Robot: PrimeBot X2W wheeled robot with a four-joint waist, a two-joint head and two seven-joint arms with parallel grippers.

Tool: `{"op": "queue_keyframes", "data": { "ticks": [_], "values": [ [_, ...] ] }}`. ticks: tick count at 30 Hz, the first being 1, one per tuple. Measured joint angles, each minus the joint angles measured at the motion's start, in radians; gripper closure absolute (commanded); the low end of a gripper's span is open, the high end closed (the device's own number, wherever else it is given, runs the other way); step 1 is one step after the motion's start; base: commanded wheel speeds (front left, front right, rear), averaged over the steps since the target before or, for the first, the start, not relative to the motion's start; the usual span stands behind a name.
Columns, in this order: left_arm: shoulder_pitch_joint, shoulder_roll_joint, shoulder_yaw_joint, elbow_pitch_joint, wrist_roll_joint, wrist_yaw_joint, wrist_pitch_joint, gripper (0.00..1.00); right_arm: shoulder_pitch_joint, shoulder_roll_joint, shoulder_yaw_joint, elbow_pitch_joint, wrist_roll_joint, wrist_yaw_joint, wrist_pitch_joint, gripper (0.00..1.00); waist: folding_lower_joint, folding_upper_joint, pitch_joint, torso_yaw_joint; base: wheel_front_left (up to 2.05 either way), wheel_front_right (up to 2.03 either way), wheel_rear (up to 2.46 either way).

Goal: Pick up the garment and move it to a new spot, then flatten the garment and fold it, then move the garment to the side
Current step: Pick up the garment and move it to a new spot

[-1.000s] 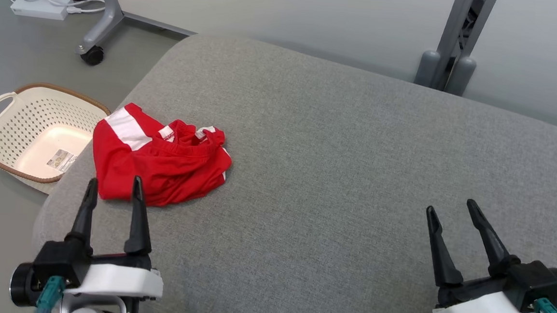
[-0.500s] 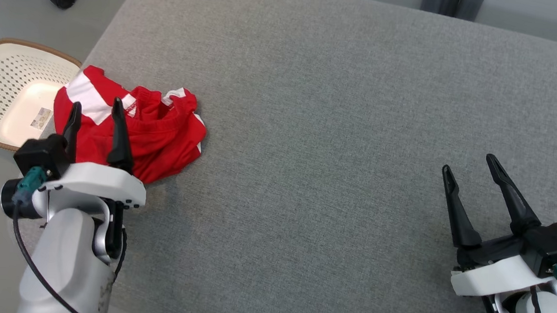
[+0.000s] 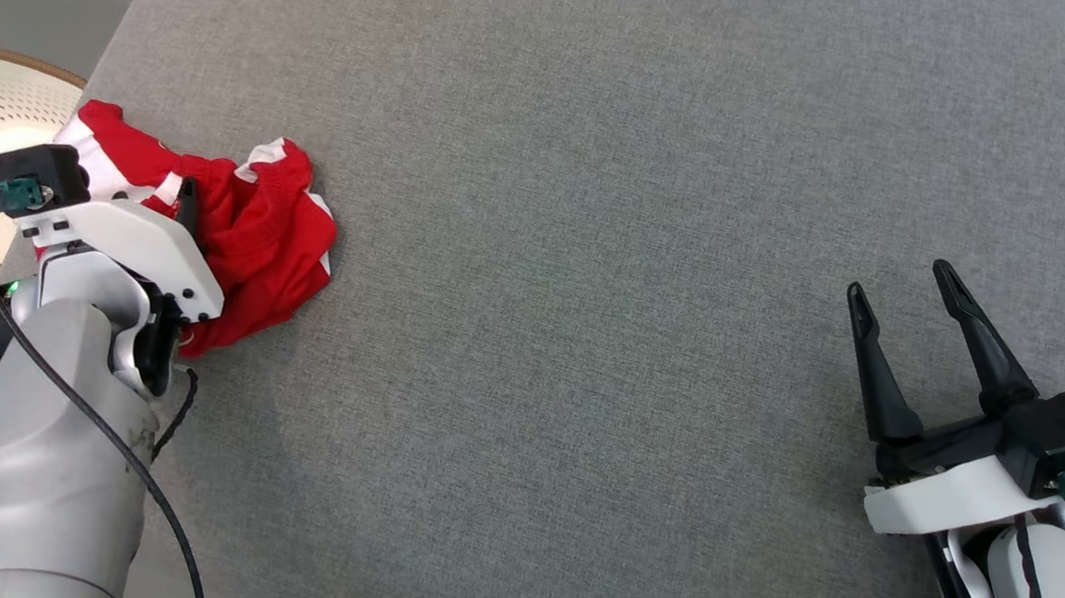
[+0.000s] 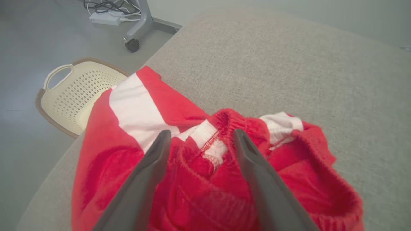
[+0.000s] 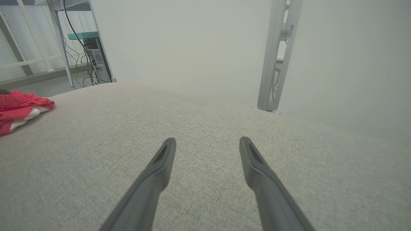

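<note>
My left gripper hangs right over the crumpled red cloth garment with white stripes. Its two dark fingers are spread wide and hold nothing. I think that lets me drop down and pinch the bunched waistband between them.

The garment lies at the left edge of the big grey soft top. My right gripper waits over that top's right side, wide open and empty.

A cream plastic basket with holes sits just off the top's left edge. I see nothing in the part that shows.
</note>
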Motion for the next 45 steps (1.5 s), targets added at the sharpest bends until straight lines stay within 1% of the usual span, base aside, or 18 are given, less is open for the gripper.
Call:
{"op": "queue_keyframes", "data": {
  "ticks": [3,5,7,8,9,10,12,16,19,22,24,28,32,34,40,45],
  "values": [
    [-0.034,0.017,-0.012,0.055,0.0,-0.008,0.077,0.0,-0.014,0.001,0.006,0.003,-0.002,0.0,0.0,0.0,0.0,0.0,0.016,-0.007,0.0,0.0,0.0],
    [-0.039,0.017,-0.024,0.084,-0.001,-0.031,0.123,0.0,-0.022,0.001,0.008,0.007,-0.002,0.0,0.0,0.0,0.0,0.0,0.023,-0.013,0.0,0.0,0.0],
    [-0.043,0.017,-0.028,0.099,-0.011,-0.052,0.142,0.0,-0.024,0.002,0.009,0.011,-0.002,0.0,0.0,0.0,0.0,0.0,0.027,-0.018,0.0,0.0,0.0],
    [-0.047,0.02,-0.028,0.103,-0.014,-0.053,0.141,0.0,-0.025,0.003,0.007,0.012,-0.002,0.0,0.0,0.0,0.0,0.0,0.028,-0.021,0.0,0.0,0.0],
    [-0.049,0.022,-0.028,0.104,-0.015,-0.056,0.135,0.58,-0.025,0.004,0.005,0.012,-0.002,0.0,0.0,0.0,0.0,0.0,0.029,-0.024,0.0,0.0,0.0],
    [-0.048,0.023,-0.028,0.105,-0.016,-0.061,0.121,1.0,-0.026,0.004,0.004,0.013,-0.002,0.0,0.0,0.0,0.0,0.0,0.029,-0.026,0.0,0.0,0.0],
    [-0.047,0.023,-0.033,0.105,-0.015,-0.064,0.09,1.0,-0.026,0.007,0.003,0.014,-0.001,0.0,0.0,0.0,0.0,0.0,0.027,-0.03,0.0,0.0,0.0],
    [-0.046,0.027,-0.026,0.059,-0.016,-0.079,-0.074,1.0,-0.025,0.012,0.0,0.018,-0.001,0.0,0.0,0.0,0.0,0.0,0.017,-0.035,0.0,0.0,0.0],
    [-0.037,0.033,-0.028,0.037,-0.011,-0.09,-0.17,1.0,-0.023,0.021,0.002,0.026,0.002,0.0,0.0,0.0,0.0,0.0,0.001,-0.038,0.0,0.0,0.0],
    [-0.033,0.038,-0.037,0.015,0.0,-0.105,-0.247,1.0,-0.019,0.033,0.008,0.035,0.011,0.0,0.0,0.0,0.0,0.0,-0.022,-0.044,0.0,0.0,0.0],
    [-0.032,0.043,-0.042,-0.01,0.007,-0.105,-0.284,1.0,-0.019,0.041,0.012,0.037,0.015,0.0,0.0,0.0,0.0,0.0,-0.04,-0.049,0.0,0.0,0.0],
    [-0.029,0.064,-0.067,-0.103,0.054,-0.103,-0.32,1.0,-0.009,0.057,0.02,0.051,0.03,0.0,0.0,0.0,0.0,0.0,-0.079,-0.066,0.0,0.0,0.0],
    [-0.021,0.072,-0.094,-0.245,0.099,-0.097,-0.33,1.0,0.002,0.07,0.019,0.056,0.04,0.0,0.0,0.0,0.0,0.0,-0.113,-0.097,0.0,0.0,0.0],
    [-0.009,0.075,-0.111,-0.318,0.117,-0.105,-0.331,1.0,0.006,0.077,0.018,0.057,0.044,0.0,0.0,0.0,0.0,0.0,-0.127,-0.117,0.0,0.0,0.0],
    [0.019,0.096,-0.167,-0.498,0.184,-0.105,-0.331,1.0,0.016,0.096,0.006,0.057,0.055,0.0,0.0,0.0,0.0,0.0,-0.161,-0.195,0.0,0.0,0.0],
    [0.026,0.097,-0.217,-0.601,0.221,-0.105,-0.317,1.0,0.025,0.107,-0.005,0.054,0.063,0.0,0.0,0.0,0.0,0.0,-0.184,-0.274,0.0,0.0,0.0]
  ]
}}
